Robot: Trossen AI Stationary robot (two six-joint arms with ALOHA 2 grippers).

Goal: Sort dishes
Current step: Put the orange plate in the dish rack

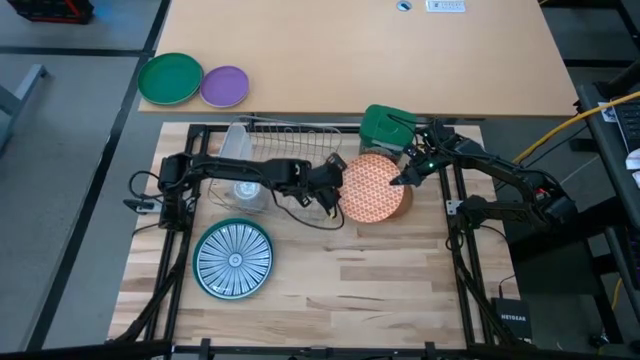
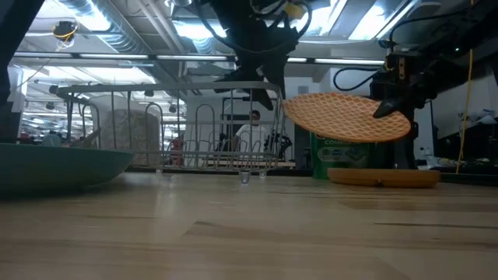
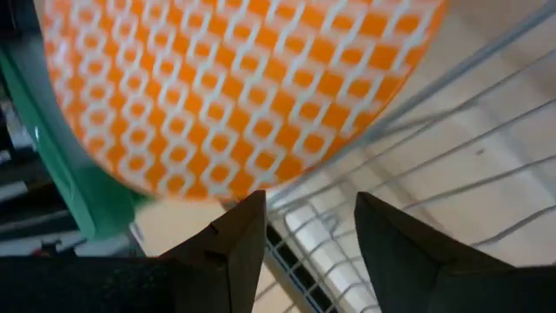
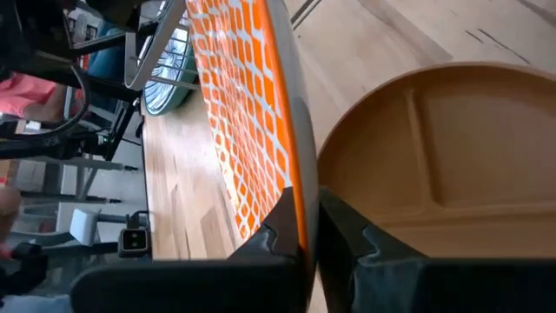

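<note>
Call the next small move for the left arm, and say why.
Probably ease the open left gripper back from the near rim of the orange patterned plate. The right gripper is shut on the plate's far rim, holding it in the air above the brown plate, and the left fingers sit just short of the rim, so the handover looks done.

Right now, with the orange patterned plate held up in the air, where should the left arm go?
Probably back from the rim facing the left gripper, opposite the right gripper, which is shut on the far edge. The orange plate hangs nearly flat above the brown plate, so its thin edge suits open jaws backing out level toward the rack side.
</note>
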